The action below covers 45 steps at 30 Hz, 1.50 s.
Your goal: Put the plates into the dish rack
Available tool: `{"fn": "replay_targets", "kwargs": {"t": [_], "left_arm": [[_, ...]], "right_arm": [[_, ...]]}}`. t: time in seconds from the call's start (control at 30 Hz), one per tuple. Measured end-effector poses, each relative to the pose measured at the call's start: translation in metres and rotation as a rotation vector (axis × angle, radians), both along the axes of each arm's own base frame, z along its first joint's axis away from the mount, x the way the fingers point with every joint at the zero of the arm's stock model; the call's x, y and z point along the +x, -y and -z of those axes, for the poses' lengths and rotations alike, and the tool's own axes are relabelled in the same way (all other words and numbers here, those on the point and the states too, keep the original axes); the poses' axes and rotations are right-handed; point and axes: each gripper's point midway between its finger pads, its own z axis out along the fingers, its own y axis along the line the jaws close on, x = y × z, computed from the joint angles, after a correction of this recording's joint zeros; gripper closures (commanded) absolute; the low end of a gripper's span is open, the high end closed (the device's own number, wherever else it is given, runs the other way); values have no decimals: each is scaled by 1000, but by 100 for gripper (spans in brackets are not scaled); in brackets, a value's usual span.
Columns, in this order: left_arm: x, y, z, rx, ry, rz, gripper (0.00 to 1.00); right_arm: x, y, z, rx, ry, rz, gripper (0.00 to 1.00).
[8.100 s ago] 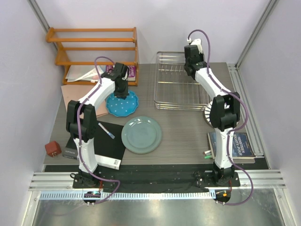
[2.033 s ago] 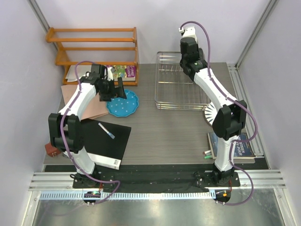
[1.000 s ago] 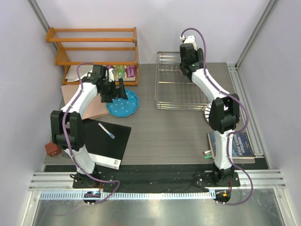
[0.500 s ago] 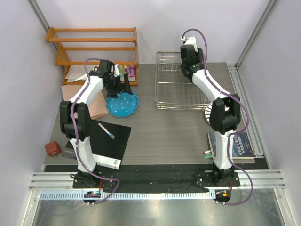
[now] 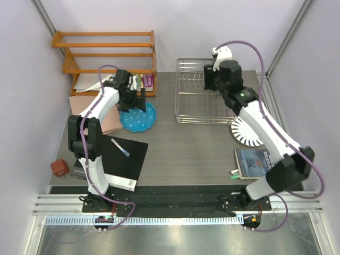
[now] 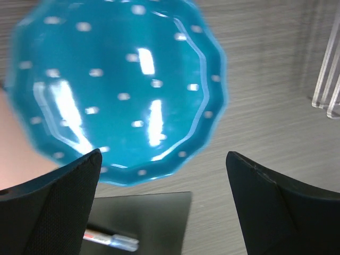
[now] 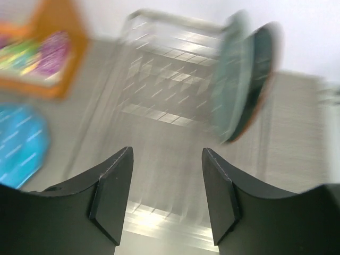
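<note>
The blue dotted plate lies flat on the table, left of the dish rack. My left gripper hovers open over that plate's far rim; in the left wrist view the plate fills the frame above the open gripper. My right gripper is open above the rack's back part with nothing between its fingers. The right wrist view, blurred, shows a grey-green plate and a dark teal plate standing on edge in the rack. The striped plate lies flat, right of the rack.
An orange wooden shelf stands at the back left with papers below it. A black notebook with a pen lies front left, beside a small red block. A book sits front right.
My right gripper has opened and pulled back from the rack, and its arm swung right, uncovering the striped plate. My left gripper has shifted slightly over the blue plate.
</note>
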Motion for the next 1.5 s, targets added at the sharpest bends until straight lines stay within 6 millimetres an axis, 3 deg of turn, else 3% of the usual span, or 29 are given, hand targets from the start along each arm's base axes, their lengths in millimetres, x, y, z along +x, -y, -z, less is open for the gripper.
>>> {"fn": "replay_targets", "kwargs": {"t": [0.03,0.07,0.1,0.13,0.2,0.23,0.33,0.43,0.57,0.77,0.9,1.23,1.5], "left_arm": [[3,-17,-1,8,5,-19,17],[5,-26,-3,9,9,-29,33],[7,-38,-3,15,13,-37,39],[9,-48,-4,19,18,-34,49],[10,-66,-2,34,15,-35,60],[10,-69,1,39,5,-25,83],[14,-56,15,40,-33,40,100],[10,-32,44,31,-95,108,100],[-6,-6,78,36,-186,172,100],[-22,31,80,24,-199,262,100],[-39,48,80,30,-177,315,100],[-123,91,81,6,-214,473,100],[-198,123,81,-19,-208,574,100]], "right_arm": [[-14,-6,0,37,-9,-54,41],[-32,-13,3,77,-29,-113,43],[-46,-17,10,107,-53,-158,43],[-60,-21,21,130,-84,-199,43],[-83,-28,51,159,-170,-258,42],[-92,-30,70,166,-222,-274,42],[-116,-30,121,164,-372,-296,42],[-129,-28,140,163,-439,-294,43],[-135,-25,133,176,-418,-294,43],[-149,-15,111,201,-339,-291,41],[-156,-4,113,208,-330,-270,40],[-169,31,138,259,-365,-151,40],[-180,39,156,279,-397,-118,39]]}}
